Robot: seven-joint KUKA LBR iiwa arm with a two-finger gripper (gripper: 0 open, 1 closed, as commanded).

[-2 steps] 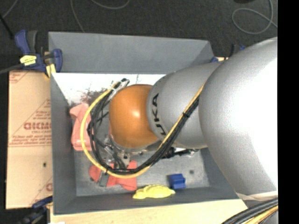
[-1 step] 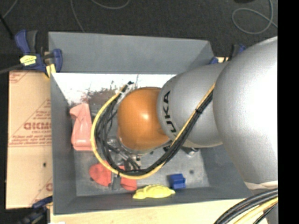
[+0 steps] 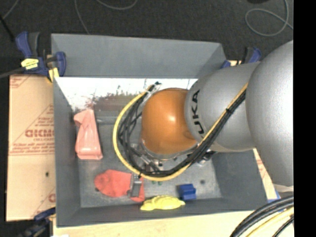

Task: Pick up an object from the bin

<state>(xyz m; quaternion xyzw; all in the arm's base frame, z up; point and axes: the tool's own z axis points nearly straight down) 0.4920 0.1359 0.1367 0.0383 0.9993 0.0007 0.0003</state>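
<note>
A pink pouch-like thing (image 3: 88, 135) is lying by the left wall of the bin (image 3: 63, 172). To its right, the gripper (image 3: 136, 187) is sitting low at the right edge of a crumpled red cloth (image 3: 112, 182), probably its target. I cannot tell how wide it is standing. Further right, a yellow toy (image 3: 160, 203) and a blue block (image 3: 186, 192) are lying. This looks like the grasping step, and the next move calls for closing on the cloth and lifting clear.

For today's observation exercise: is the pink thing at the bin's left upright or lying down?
Lying down: the pink thing shows its full length flat on the bin floor, narrow end toward the back wall.
</note>
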